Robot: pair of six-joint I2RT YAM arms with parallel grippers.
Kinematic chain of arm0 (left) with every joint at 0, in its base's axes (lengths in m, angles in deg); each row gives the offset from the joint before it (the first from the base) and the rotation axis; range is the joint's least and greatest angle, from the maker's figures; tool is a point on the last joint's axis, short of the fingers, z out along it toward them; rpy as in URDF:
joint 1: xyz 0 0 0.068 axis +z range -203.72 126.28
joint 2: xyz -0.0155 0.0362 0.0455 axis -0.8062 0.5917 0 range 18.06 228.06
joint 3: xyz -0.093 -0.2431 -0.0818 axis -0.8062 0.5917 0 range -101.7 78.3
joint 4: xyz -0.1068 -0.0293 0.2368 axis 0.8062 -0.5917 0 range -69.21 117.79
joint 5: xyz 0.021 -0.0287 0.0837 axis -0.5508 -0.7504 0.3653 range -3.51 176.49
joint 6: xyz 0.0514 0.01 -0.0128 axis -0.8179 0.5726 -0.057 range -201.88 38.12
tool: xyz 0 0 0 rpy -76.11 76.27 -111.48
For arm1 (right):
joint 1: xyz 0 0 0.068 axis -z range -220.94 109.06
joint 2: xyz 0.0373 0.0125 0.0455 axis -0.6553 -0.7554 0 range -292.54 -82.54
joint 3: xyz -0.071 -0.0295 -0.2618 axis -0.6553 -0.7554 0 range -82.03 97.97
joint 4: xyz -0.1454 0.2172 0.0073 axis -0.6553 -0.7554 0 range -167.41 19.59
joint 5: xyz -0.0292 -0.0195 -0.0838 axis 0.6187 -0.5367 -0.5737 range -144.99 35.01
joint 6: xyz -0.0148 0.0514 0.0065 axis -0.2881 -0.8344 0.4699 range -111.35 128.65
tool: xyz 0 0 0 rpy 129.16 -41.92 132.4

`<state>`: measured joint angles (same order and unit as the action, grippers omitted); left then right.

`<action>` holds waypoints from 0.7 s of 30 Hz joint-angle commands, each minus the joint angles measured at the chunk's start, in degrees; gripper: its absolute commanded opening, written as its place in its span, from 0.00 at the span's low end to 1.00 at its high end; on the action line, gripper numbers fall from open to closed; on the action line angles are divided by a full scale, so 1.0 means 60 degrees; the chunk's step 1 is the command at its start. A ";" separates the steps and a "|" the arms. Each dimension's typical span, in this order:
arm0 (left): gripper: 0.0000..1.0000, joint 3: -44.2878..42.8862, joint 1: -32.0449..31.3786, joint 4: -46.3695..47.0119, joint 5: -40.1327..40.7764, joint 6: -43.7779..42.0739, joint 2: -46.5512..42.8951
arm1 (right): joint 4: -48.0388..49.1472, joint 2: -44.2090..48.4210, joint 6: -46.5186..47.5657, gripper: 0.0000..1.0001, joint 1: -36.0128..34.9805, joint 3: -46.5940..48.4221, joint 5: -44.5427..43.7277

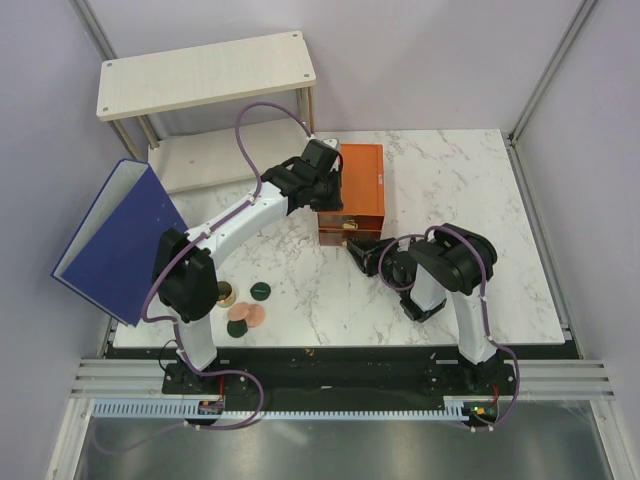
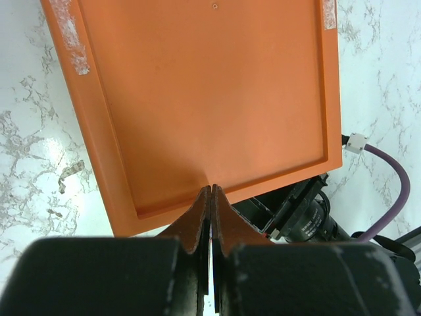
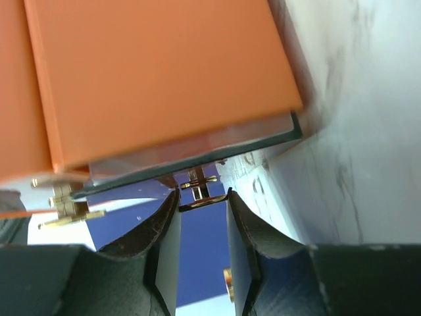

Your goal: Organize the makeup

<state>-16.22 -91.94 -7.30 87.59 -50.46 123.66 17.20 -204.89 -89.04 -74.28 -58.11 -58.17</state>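
Note:
The orange drawer box (image 1: pixel 362 180) stands mid-table. My left gripper (image 1: pixel 328 196) is shut and empty, its tips (image 2: pixel 212 189) resting on the box's top (image 2: pixel 210 92). My right gripper (image 1: pixel 358 252) is at the box's front, shut on the gold handle (image 3: pixel 202 201) of the bottom drawer (image 3: pixel 197 148). The makeup lies near the left arm's base: a gold-rimmed jar (image 1: pixel 226 295), a dark green compact (image 1: pixel 261 292), two peach discs (image 1: pixel 251 316) and a second dark green compact (image 1: pixel 237 327). The peach tube and the mint-green tube are out of view.
A big blue binder (image 1: pixel 120 240) stands open at the table's left edge. A pale wooden shelf (image 1: pixel 205 75) stands at the back left. Bare marble (image 1: pixel 460 190) lies to the right of the box.

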 commanded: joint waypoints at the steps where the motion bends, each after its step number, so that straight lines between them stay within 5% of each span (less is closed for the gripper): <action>1: 0.02 -0.0067 0.0071 -0.0069 -0.0140 -0.0154 -0.0227 | -0.0025 0.0307 0.0520 0.13 -0.0184 -0.0632 0.0105; 21: 0.02 -0.0228 0.0114 -0.0084 -0.0404 -0.0051 0.0066 | 0.0867 0.0732 -0.1384 0.13 -0.2733 -0.2742 -0.0730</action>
<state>-16.24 -91.68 -7.76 86.13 -50.46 123.68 17.26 -198.00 -94.26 -86.79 -70.77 -64.92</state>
